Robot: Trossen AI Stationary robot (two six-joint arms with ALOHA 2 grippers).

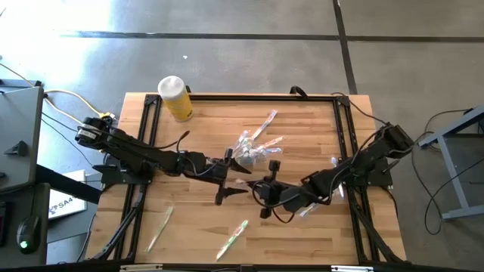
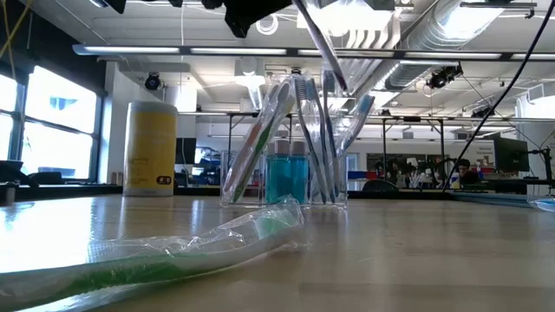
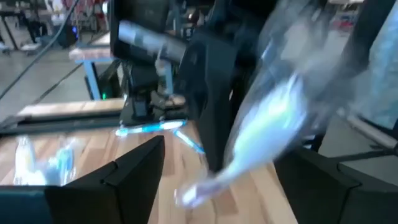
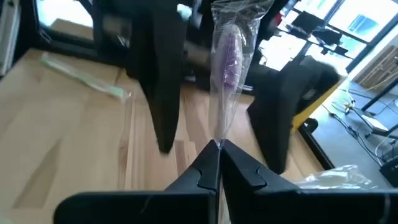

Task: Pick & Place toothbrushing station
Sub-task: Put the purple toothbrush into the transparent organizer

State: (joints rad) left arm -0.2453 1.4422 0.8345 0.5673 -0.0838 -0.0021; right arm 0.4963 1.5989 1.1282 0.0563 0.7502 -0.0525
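Purple wrapped toothbrush [image 4: 227,62] pinched upright by right gripper [image 4: 219,149].

Both arms are stretched inward over the table's middle, tips nearly meeting. The left gripper [image 1: 224,183] is held w/ fingers [image 3: 134,171] spread wide apart. The right gripper [image 4: 219,163] is pressed fully closed, a wrapped toothbrush [image 4: 226,59] pinched at its tip, standing up betw. the left's fingers.

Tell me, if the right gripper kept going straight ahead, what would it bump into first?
Probably the left gripper: its dark fingers stand right ahead of the right gripper, which is shut on a wrapped purple toothbrush. Depth is hard to judge.
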